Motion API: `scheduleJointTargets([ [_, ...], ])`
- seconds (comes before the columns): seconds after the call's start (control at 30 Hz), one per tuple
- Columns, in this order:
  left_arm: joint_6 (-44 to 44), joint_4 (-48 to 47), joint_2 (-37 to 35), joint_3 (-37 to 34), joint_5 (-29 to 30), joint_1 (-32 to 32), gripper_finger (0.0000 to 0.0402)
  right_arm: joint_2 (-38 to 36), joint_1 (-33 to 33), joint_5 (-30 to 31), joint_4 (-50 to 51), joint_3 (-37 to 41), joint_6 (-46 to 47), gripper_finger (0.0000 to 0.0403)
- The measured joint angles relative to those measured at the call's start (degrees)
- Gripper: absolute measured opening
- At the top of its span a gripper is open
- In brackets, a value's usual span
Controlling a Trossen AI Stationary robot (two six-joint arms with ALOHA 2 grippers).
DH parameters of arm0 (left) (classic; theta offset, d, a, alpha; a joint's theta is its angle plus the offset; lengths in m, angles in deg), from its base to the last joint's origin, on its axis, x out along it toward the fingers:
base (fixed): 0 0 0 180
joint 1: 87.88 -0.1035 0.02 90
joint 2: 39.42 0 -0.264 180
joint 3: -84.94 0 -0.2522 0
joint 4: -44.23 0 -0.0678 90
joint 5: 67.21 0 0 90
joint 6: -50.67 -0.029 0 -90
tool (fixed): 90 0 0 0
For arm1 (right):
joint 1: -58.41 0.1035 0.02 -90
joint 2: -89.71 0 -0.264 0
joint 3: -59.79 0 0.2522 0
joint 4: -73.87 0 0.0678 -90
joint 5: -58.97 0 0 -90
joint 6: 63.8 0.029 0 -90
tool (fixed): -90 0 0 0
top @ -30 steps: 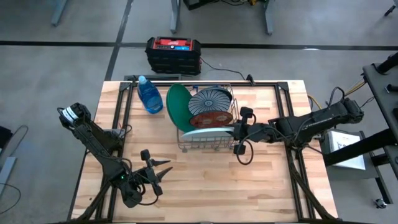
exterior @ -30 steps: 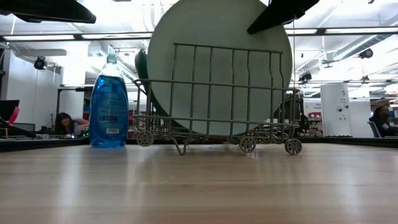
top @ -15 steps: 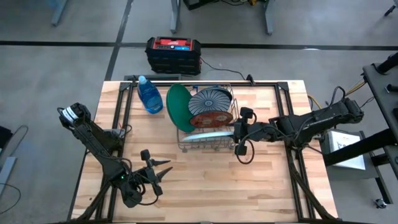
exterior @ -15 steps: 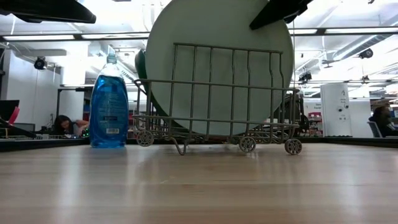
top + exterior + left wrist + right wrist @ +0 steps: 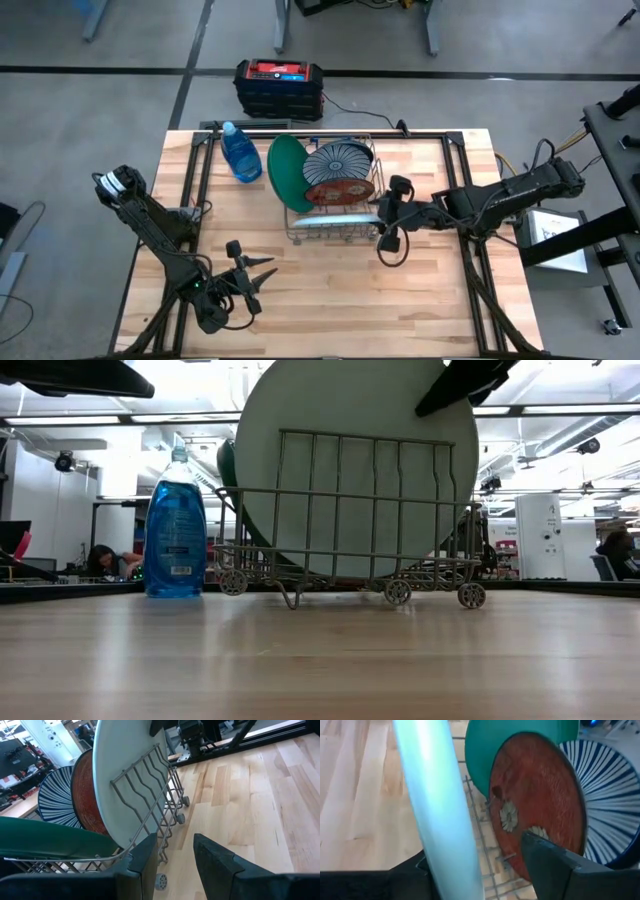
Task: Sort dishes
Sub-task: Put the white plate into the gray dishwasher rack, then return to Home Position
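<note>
One camera looks straight down from well above on the whole bench (image 5: 330,290), with the wire rack (image 5: 333,222) near the far edge. A second sits at bench-top height near the front edge, facing level across the wood at the rack (image 5: 350,520) and the room behind. Each wrist camera looks past its own arm's dark fingers, the left from farther off and the right from very close, and all four views share the rack (image 5: 150,795) with its plates (image 5: 540,815).
</note>
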Motion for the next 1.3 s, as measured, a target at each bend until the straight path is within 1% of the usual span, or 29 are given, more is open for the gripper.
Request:
scheduleJointTargets([
  [0.13, 0.00, -0.21, 0.00, 0.00, -0.13, -0.01, 0.0116, -0.02, 0.15, 0.02, 2.19, 0.02, 2.57, 0.0231],
  [0.4, 0.00, -0.30, 0.00, 0.00, -0.29, 0.01, 0.0116, -0.65, 0.97, -0.23, 2.95, 0.02, 3.60, 0.0281],
  [0.5, 0.00, -0.31, 0.00, 0.00, -0.30, 0.00, 0.0116, -1.34, 0.99, -3.58, 3.18, 0.02, 5.77, 0.0298],
  [0.67, -0.02, -0.35, 0.00, 0.00, -0.33, 0.00, 0.0116, -2.62, 0.97, -7.16, 5.42, -0.01, 9.07, 0.0322],
  [0.8, -0.02, -0.35, 0.01, 0.00, -0.34, 0.00, 0.0116, -4.11, 1.12, -7.55, 9.59, -0.01, 13.78, 0.0329],
  [0.97, -0.05, -0.33, 0.00, 0.00, -0.34, -0.01, 0.0116, -6.35, 1.21, -10.71, 13.19, -0.01, 18.39, 0.0328],
  [1.13, -0.69, -0.47, 0.00, 0.23, -0.31, -0.01, 0.0116, -9.18, 1.21, -11.58, 16.24, -0.01, 20.15, 0.0330],
  [1.3, -3.25, -0.42, -0.05, 2.70, -0.92, -0.34, 0.0116, -12.50, 1.79, -11.40, 17.38, -0.01, 19.98, 0.0325],
])
